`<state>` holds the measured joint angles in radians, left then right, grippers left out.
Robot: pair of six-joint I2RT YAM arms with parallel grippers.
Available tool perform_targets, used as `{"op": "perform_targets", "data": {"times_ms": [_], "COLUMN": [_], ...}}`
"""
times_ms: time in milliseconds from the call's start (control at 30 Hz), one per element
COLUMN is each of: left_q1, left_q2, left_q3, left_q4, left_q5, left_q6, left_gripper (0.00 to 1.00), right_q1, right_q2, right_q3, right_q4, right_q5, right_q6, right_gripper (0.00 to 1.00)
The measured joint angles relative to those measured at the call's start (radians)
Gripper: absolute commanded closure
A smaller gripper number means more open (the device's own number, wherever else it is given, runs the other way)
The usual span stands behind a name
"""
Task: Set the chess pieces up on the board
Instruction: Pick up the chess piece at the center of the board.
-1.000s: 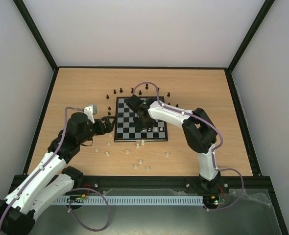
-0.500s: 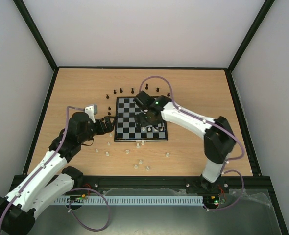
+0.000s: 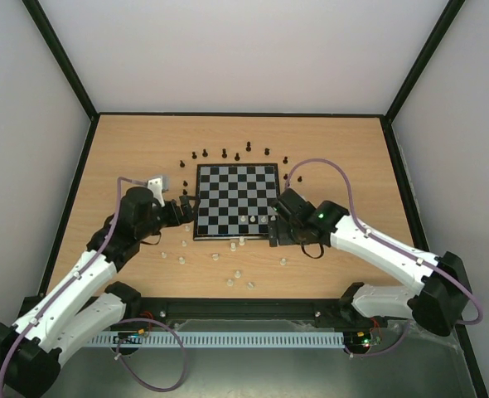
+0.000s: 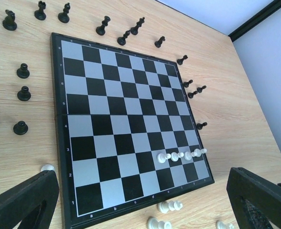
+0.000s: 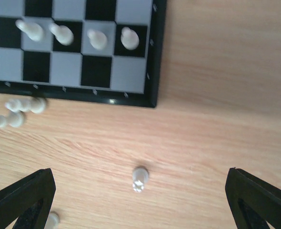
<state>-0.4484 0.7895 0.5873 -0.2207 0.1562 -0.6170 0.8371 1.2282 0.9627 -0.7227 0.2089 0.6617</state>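
Observation:
The board (image 3: 220, 191) lies mid-table with several white pawns (image 3: 258, 218) in a row on its near right squares. My right gripper (image 3: 278, 240) hangs open over bare wood just off the board's near right corner. Straight below it, between the fingers in the right wrist view, stands one white piece (image 5: 139, 179). The pawns (image 5: 97, 39) show at the top of that view. My left gripper (image 3: 183, 207) is open and empty at the board's left edge, looking across the board (image 4: 112, 114) at the pawn row (image 4: 181, 155). Black pieces (image 3: 225, 152) ring the far and left sides.
Loose white pieces (image 3: 238, 272) are scattered on the wood in front of the board, two of them (image 5: 24, 106) right against its near edge. More black pieces (image 4: 22, 90) stand off the board's left side, close to my left gripper.
My right gripper opened over the board's near right squares, then drew back off the board to the near right corner. The left arm has hardly moved.

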Motion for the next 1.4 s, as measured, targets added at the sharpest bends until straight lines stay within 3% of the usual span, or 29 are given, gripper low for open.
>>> {"op": "perform_targets", "data": {"times_ms": [133, 367, 433, 533, 900, 1400], "left_q1": [0.000, 0.000, 0.000, 0.000, 0.000, 0.000], "left_q2": [0.023, 0.043, 0.043, 0.043, 0.043, 0.045], "left_q3": [0.000, 0.000, 0.000, 0.000, 0.000, -0.001], "left_q4": [0.013, 0.042, 0.050, 0.053, 0.054, 0.056], "left_q5": [0.023, 0.058, 0.064, 0.069, 0.071, 0.071], "left_q6": [0.000, 0.000, 0.000, 0.000, 0.000, 0.000], "left_gripper": [0.01, 0.00, 0.01, 0.01, 0.01, 0.01], "right_q1": [0.000, 0.001, 0.003, 0.009, 0.052, 0.084], "right_q2": [-0.020, -0.009, 0.017, 0.064, 0.126, 0.166], "right_q3": [-0.092, -0.197, -0.204, -0.208, -0.208, -0.209], "right_q4": [0.011, 0.063, 0.089, 0.117, 0.153, 0.160], "right_q5": [-0.025, -0.070, -0.077, -0.084, -0.089, -0.088], "right_q6": [0.051, 0.106, 0.111, 0.122, 0.132, 0.141], "right_gripper": [0.02, 0.23, 0.35, 0.41, 0.51, 0.76]}}
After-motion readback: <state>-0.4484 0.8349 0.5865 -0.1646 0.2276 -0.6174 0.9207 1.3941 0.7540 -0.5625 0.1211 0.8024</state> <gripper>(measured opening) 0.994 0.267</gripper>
